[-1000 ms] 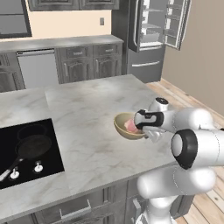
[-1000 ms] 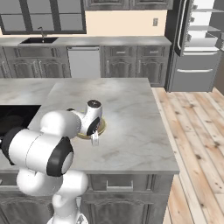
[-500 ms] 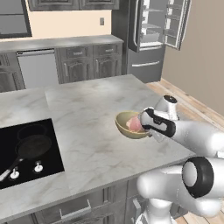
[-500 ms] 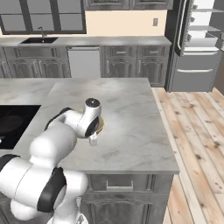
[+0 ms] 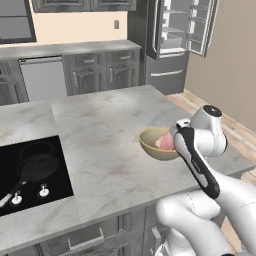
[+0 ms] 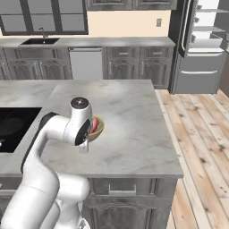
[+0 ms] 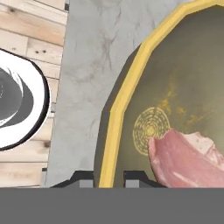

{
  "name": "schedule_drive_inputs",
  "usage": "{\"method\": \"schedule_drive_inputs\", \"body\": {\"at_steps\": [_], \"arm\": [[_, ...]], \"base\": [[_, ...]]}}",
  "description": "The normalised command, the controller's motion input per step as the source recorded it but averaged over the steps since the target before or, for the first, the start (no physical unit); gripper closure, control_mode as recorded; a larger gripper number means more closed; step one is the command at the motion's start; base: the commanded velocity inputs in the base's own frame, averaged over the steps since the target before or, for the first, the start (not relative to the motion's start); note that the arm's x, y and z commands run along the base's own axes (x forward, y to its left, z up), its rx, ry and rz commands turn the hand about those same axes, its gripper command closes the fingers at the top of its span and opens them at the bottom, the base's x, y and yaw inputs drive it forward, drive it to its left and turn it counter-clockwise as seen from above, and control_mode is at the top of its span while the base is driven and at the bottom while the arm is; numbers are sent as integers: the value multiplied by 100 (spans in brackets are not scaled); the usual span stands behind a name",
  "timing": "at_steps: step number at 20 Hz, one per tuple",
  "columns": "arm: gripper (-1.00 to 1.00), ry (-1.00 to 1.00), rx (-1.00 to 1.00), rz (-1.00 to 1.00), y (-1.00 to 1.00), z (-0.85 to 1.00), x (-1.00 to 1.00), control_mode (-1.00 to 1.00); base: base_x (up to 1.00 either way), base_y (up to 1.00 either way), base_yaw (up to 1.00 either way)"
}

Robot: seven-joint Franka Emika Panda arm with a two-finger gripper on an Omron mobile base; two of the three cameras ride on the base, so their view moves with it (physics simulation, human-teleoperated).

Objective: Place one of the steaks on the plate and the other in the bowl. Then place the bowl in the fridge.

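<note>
The olive-yellow bowl (image 5: 151,148) (image 6: 100,129) is held just above the island counter near its right edge, with one pink-red steak (image 5: 163,141) (image 6: 95,125) (image 7: 188,159) lying inside it. In the hand view my gripper (image 7: 109,177) sits over the bowl's yellow rim (image 7: 127,87), one dark fingertip (image 7: 85,178) outside the wall and the other inside, closed in tight on the rim. The bowl is lifted a little off the counter. The grey fridge (image 5: 175,35) (image 6: 201,49) stands at the back with its doors swung open. The plate is out of view.
A black frying pan (image 5: 37,167) sits on the black cooktop (image 5: 25,175) (image 6: 13,125) at the island's left. The counter edge (image 6: 172,147) drops to wooden floor (image 6: 201,134) on the right. Grey cabinets line the back wall.
The arm's elbow has swung round and down while the hand stayed at the bowl's rim. The jaws have narrowed onto the rim. Bowl and steak have moved a little.
</note>
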Motion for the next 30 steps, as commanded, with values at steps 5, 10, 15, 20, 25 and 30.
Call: {"method": "schedule_drive_inputs", "body": {"at_steps": [5, 10, 15, 20, 25, 30], "arm": [[100, -6, 0, -12, 0, 55, -78, -100], [100, -2, 0, -2, 0, 70, -65, -100], [100, 0, -5, 5, 0, 51, -36, -100], [100, -7, -1, 4, 0, 4, -14, -100], [100, -6, 0, 0, 0, -13, 0, -100], [100, -5, 0, 0, 0, -3, 0, 100]], "base": [[0, 0, 0], [0, 0, 0], [0, 0, 0], [0, 0, 0], [0, 0, 0], [-14, -11, 0]]}}
